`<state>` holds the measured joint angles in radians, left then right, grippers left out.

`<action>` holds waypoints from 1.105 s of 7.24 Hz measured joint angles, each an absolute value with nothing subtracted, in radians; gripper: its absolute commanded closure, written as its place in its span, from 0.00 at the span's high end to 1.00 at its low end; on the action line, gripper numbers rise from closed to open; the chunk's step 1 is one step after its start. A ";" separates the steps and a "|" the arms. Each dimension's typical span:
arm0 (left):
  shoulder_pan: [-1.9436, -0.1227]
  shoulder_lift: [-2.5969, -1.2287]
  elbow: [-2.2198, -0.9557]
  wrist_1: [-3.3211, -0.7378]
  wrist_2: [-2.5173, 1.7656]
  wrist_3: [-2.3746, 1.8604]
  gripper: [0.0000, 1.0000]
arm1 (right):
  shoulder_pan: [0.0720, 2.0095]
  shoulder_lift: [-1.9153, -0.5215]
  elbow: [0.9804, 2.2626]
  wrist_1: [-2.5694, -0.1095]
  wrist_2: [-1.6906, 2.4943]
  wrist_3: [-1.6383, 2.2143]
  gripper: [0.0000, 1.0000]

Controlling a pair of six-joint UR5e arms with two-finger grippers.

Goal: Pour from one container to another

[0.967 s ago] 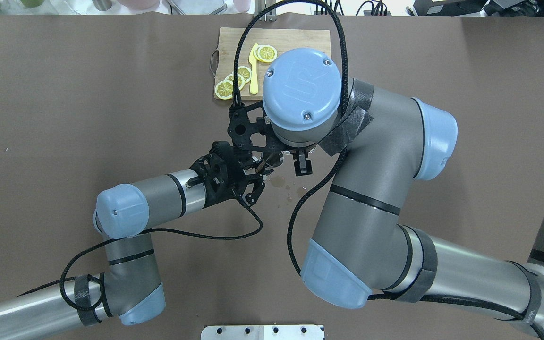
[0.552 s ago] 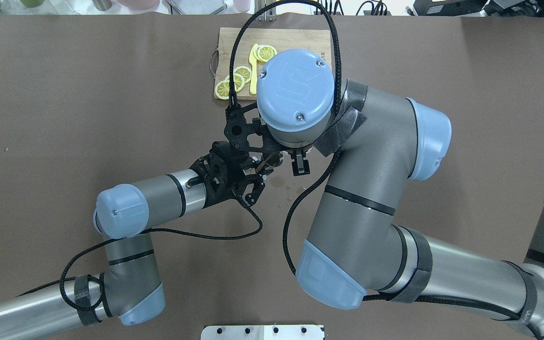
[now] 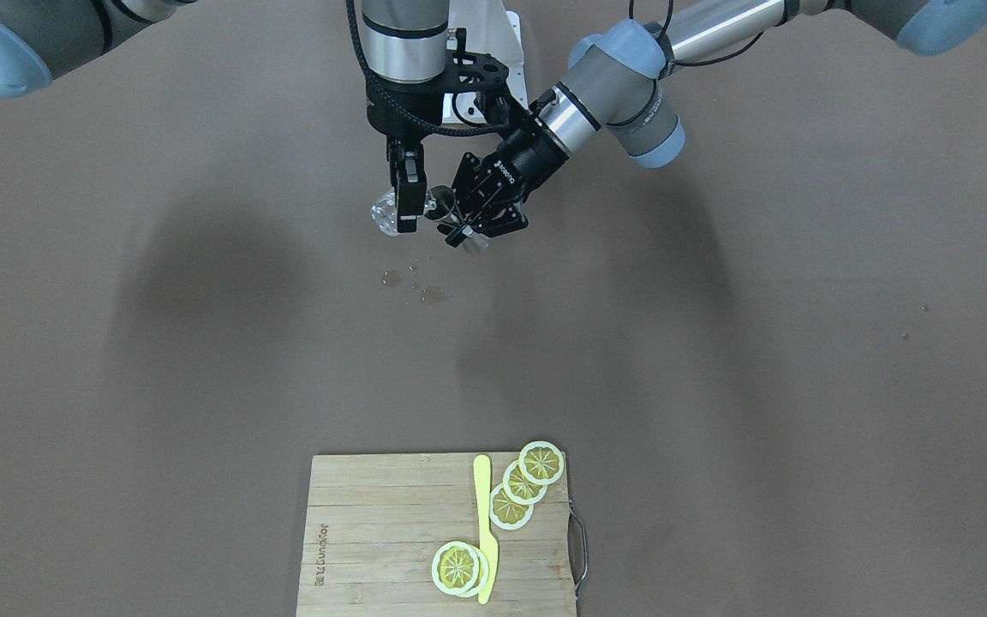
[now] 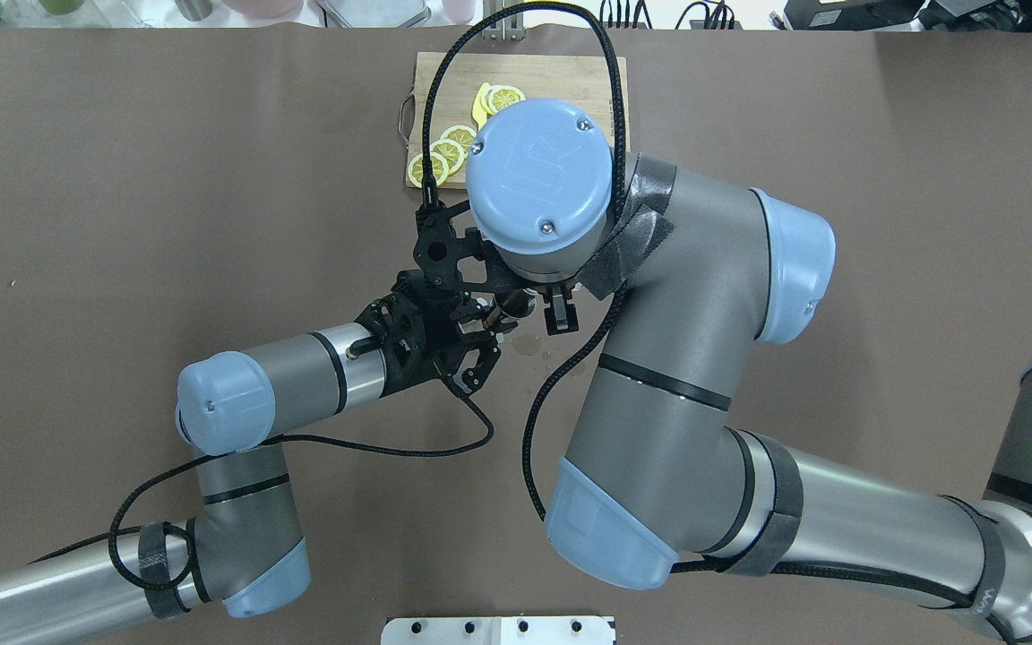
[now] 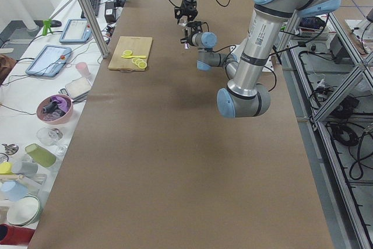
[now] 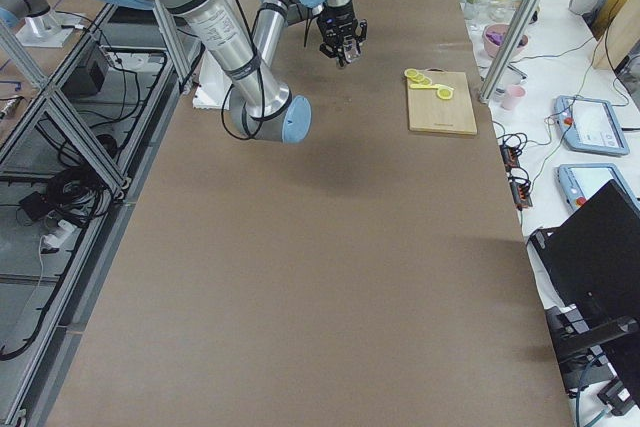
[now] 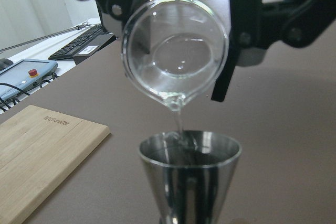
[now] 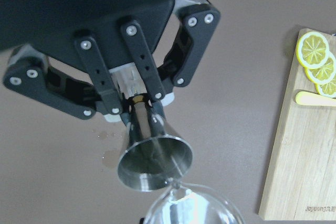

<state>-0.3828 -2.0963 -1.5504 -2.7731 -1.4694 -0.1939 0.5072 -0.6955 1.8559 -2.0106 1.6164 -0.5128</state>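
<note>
My left gripper (image 8: pixel 142 116) is shut on the stem of a steel jigger (image 8: pixel 155 162), holding it upright above the table. My right gripper (image 3: pixel 401 210) is shut on a small clear glass beaker (image 7: pixel 178 51), tilted with its spout over the jigger (image 7: pixel 190 163). A thin stream of clear liquid runs from the spout into the jigger. In the front-facing view the beaker (image 3: pixel 385 216) sits just left of the jigger (image 3: pixel 440 204) and the left gripper (image 3: pixel 469 224). In the overhead view the right wrist hides most of both containers.
Spilled drops (image 3: pixel 412 283) lie on the brown table below the grippers. A wooden cutting board (image 3: pixel 373 531) with lemon slices (image 3: pixel 521 484) and a yellow knife (image 3: pixel 483 523) sits at the far edge. Both arms crowd the table's middle.
The right arm and its gripper have shifted slightly left in the overhead view. The left arm has barely moved.
</note>
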 measured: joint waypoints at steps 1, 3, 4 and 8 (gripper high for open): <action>-0.382 -2.100 -1.545 -2.773 -1.469 -0.194 0.00 | 0.507 -0.694 1.854 -2.011 1.615 -0.516 0.00; -0.381 -2.103 -1.538 -2.773 -1.469 -0.195 0.00 | 0.505 -0.693 1.852 -2.011 1.610 -0.520 0.00; -0.381 -2.104 -1.536 -2.773 -1.470 -0.195 0.00 | 0.504 -0.693 1.852 -2.011 1.608 -0.521 0.00; -0.380 -2.103 -1.527 -2.773 -1.470 -0.195 0.00 | 0.502 -0.693 1.855 -2.010 1.606 -0.525 0.00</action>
